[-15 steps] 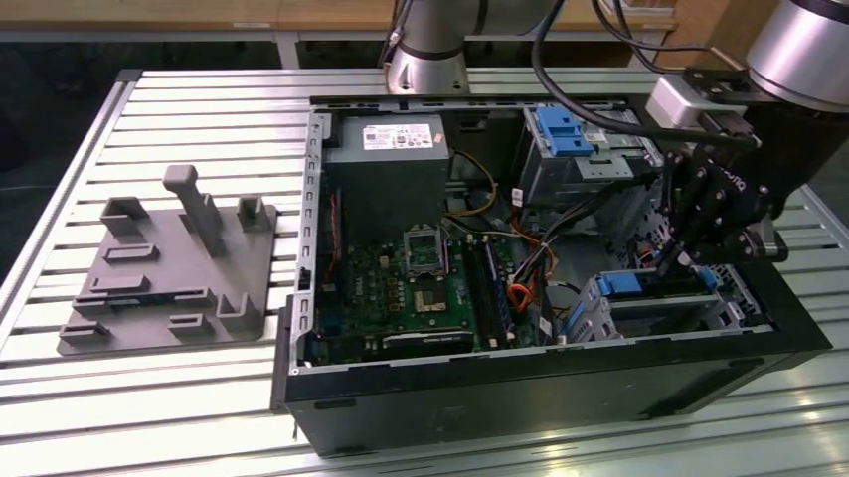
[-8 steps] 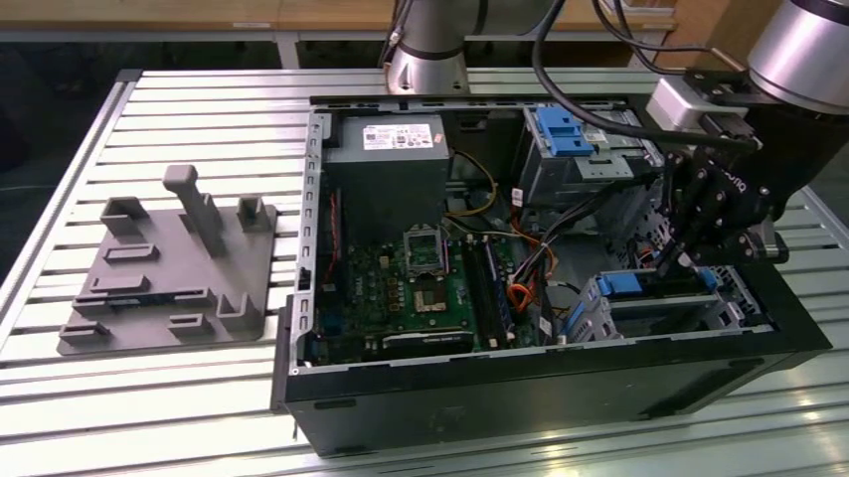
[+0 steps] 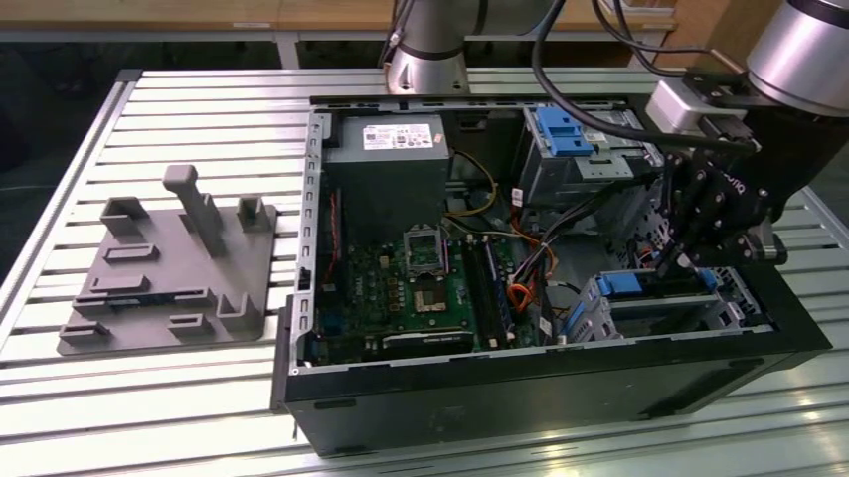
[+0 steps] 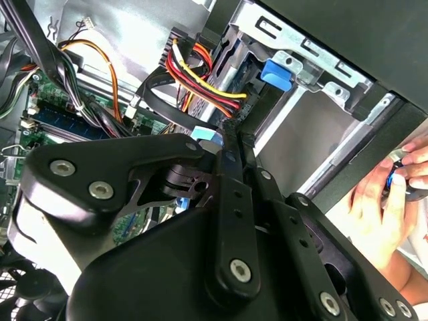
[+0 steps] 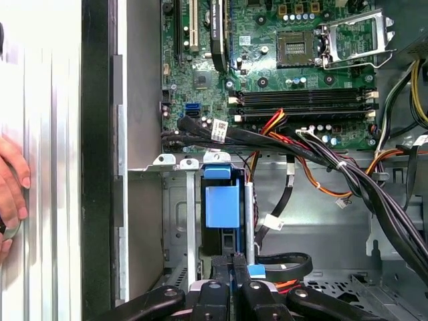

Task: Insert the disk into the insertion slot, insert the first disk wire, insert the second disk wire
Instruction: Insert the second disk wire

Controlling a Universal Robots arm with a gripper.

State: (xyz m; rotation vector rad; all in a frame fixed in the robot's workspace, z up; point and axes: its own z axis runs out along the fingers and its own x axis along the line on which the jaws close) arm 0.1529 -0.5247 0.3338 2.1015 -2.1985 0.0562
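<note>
With the disk [image 5: 221, 207] sitting blue-framed inside the insertion slot [image 3: 670, 313] at the case's near corner on the exterior view's right, I see the gripper [image 5: 230, 267] directly over it, fingers pinched together on the disk's blue tab. A person's hand [image 4: 381, 207] rests outside the case wall [image 5: 97, 160].

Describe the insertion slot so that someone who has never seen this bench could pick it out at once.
Start at the open black computer case on the slatted table, green motherboard inside. At the case's corner nearest the exterior view's right, just under the black gripper, sits the insertion slot: a low silver sheet-metal cage with blue plastic at its mouth. Its neighbour, the bay with blue latch, stands taller and further back.
</note>
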